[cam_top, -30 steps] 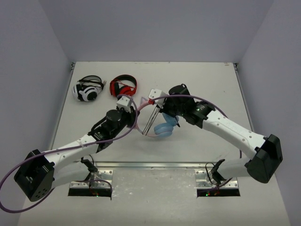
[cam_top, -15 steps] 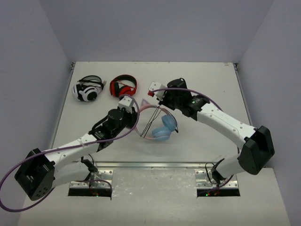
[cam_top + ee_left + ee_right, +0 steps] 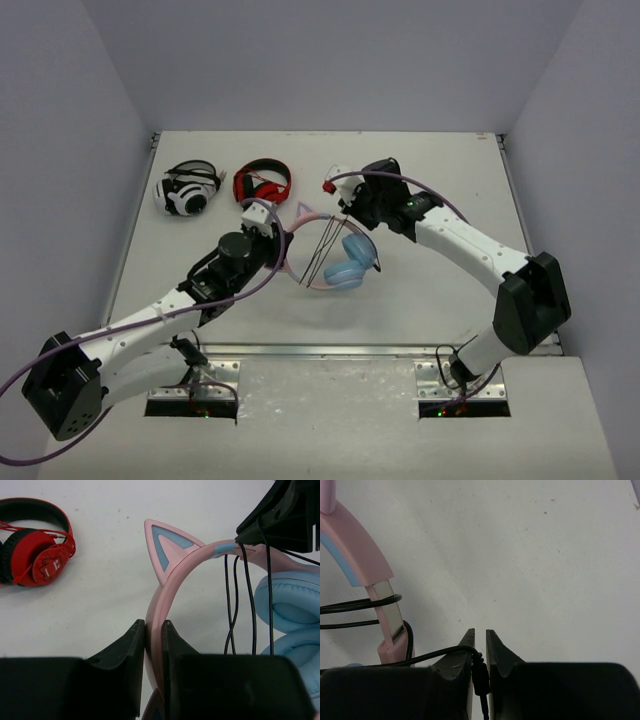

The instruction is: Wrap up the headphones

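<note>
left gripper: my left gripper [image 3: 154, 630] is clenched on the pink cat-eared plastic headband [image 3: 172, 580]. The band is sandwiched between both fingers, with one cat ear just ahead of my tips.
right gripper: my right gripper [image 3: 480, 632] is pinching the thin black cable [image 3: 440, 653] at its plug end. The fingers are nearly together with the cord between them.
task object: the headphones [image 3: 330, 262] sit between my two grippers. The padded light blue ear cups [image 3: 285, 605] are off to the right of my left fingers and on the near side of my right gripper. I can't tell if the cups touch the white table [image 3: 430, 300].
cable state: several strands already run across the arch of the headband. Two loops sit on the band's end just left of my right fingers.
step: mid-wrap, I judge. The left holds the frame steady while the right carries the free end round.
next move: probably another pass round the band. That calls for a taut cord, a firm left grip and a right-hand path clear of the cat ear. Then the plug needs tucking in.
risk: if the cord goes slack, the loops could slide off the band.
bystanders: the red-and-black headphones [image 3: 262, 182] lie just beyond my left gripper. The white-and-black headphones [image 3: 188, 190] lie further left. Both are apart from the work.
</note>
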You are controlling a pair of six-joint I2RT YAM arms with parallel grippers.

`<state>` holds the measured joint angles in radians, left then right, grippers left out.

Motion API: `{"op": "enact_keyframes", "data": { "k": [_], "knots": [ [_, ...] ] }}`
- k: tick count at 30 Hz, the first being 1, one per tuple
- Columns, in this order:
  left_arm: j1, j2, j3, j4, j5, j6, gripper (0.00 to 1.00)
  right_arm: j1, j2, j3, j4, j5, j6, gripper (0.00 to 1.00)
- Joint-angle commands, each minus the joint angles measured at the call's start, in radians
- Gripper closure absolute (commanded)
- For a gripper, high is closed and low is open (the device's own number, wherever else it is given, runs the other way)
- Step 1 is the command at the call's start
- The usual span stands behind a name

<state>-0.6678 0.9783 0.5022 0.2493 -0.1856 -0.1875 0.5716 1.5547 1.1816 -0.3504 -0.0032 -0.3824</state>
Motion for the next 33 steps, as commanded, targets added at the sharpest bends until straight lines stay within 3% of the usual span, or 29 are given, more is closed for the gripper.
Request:
{"op": "enact_keyframes", "data": {
  "k": [1,18,20,21,25,32,33],
  "knots": [
    [-0.006,-0.062,0.03,0.068,0.123,-0.02,1.0,-0.045,-0.005,0.049,0.091,0.008,0.04,0.87],
    [-0.003,0.002,0.153,0.007,0.181,-0.067,1.0,-0.153,-0.041,0.026,0.108,-0.305,0.203,0.8],
    [-0.001,0.007,0.162,0.016,0.181,-0.072,1.0,-0.159,-0.027,0.036,0.091,-0.328,0.206,0.76],
    [0.005,0.007,0.164,0.022,0.181,-0.076,1.0,-0.165,-0.022,0.041,0.077,-0.357,0.209,0.69],
    [0.039,0.04,0.203,0.065,0.285,-0.064,1.0,-0.242,-0.012,0.03,0.085,-0.469,0.259,0.55],
    [0.083,0.146,0.294,0.16,0.374,-0.082,1.0,-0.32,0.028,0.036,0.059,-0.621,0.31,0.47],
    [0.089,0.155,0.312,0.177,0.409,-0.092,1.0,-0.337,0.033,0.036,0.06,-0.638,0.341,0.01]
  ]
}}
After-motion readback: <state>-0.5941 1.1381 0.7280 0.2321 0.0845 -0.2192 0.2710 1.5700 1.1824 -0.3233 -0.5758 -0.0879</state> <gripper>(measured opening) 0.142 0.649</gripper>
